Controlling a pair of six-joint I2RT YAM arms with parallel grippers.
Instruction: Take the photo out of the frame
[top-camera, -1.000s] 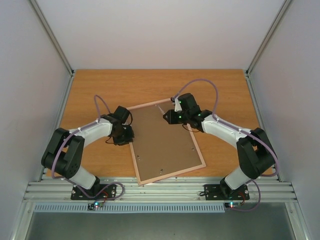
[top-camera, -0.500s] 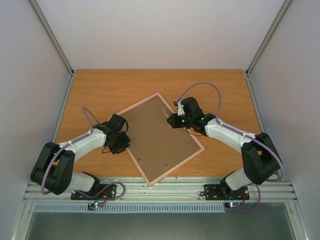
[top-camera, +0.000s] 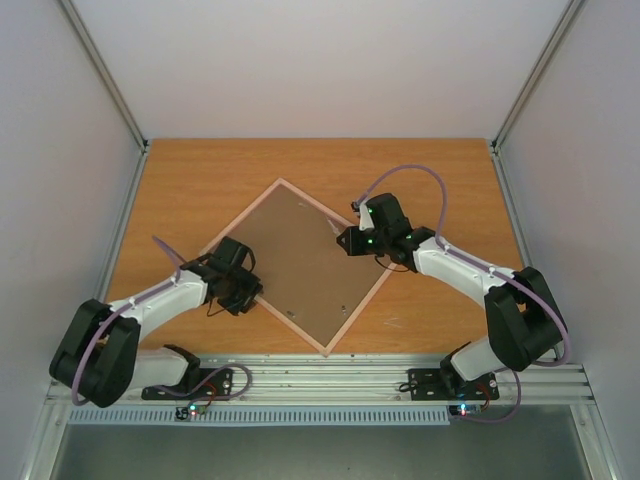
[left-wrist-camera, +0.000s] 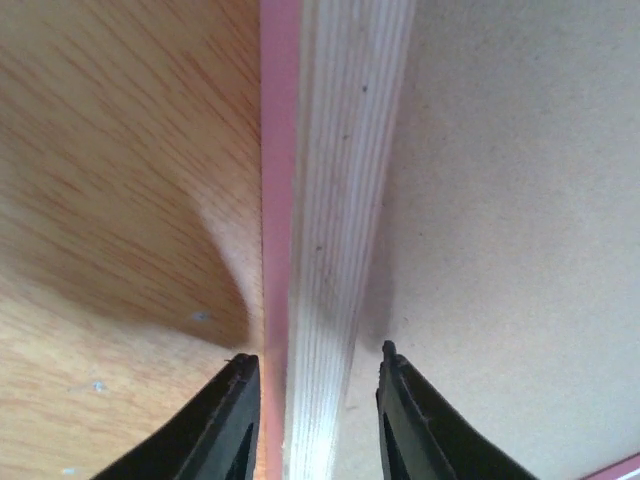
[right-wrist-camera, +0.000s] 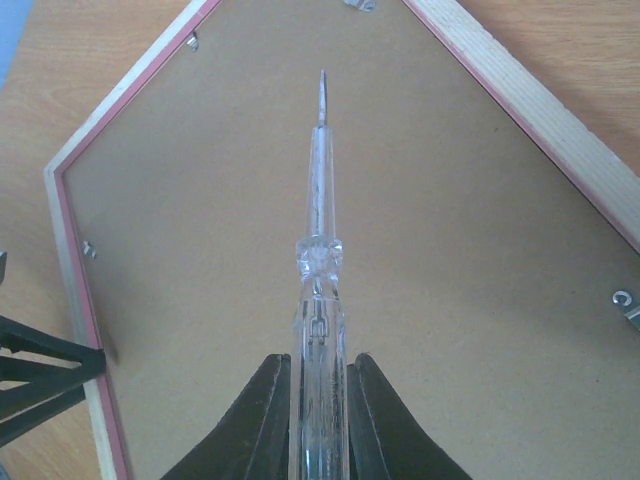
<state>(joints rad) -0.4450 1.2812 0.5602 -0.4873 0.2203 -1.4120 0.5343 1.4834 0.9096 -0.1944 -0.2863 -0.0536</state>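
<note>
The frame (top-camera: 358, 313) lies face down on the table, turned like a diamond, with its light wood back up and a pink side edge. A brown backing board (top-camera: 300, 265) fills it, and the photo is hidden. My left gripper (top-camera: 245, 295) straddles the frame's left rail (left-wrist-camera: 340, 150), one jaw outside and one over the board, opening around it (left-wrist-camera: 315, 355). My right gripper (top-camera: 345, 238) is shut on a clear screwdriver (right-wrist-camera: 318, 260), whose tip points over the backing board (right-wrist-camera: 450, 300) towards the far corner.
Small metal retaining clips sit along the frame's inner edge (right-wrist-camera: 190, 40) (right-wrist-camera: 625, 300). The wooden table (top-camera: 200, 180) is walled on the left, right and back. An aluminium rail (top-camera: 320, 380) runs along the near edge by the arm bases.
The frame has turned counter-clockwise into a diamond, its near corner swinging right. My left gripper moved slightly down with the rail. The right gripper stayed nearly in place over the board.
</note>
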